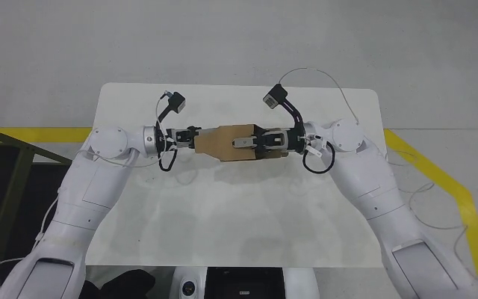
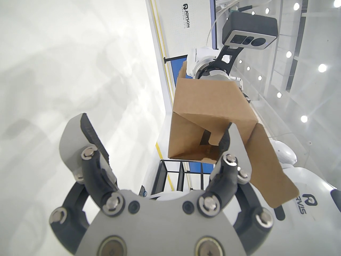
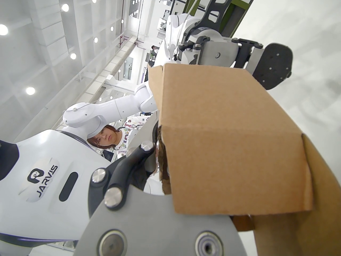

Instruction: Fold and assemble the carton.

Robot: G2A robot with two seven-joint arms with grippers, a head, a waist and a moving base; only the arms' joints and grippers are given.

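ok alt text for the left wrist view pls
The left gripper is open, fingers spread wide, one tip at the open end of a brown carton with a loose flap. The right arm is at the carton's far end, with the white table off to the left.

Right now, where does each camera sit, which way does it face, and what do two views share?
Top view: above the arms, looking down at the white table; both arms show, left end effector and right end effector at the brown cardboard carton.
Left wrist view: left wrist, facing past its open fingers at the carton's flapped end; right arm beyond.
Right wrist view: right wrist, facing along the carton's side it grips, toward the left arm.
Shared: both wrist views see the carton from opposite ends.
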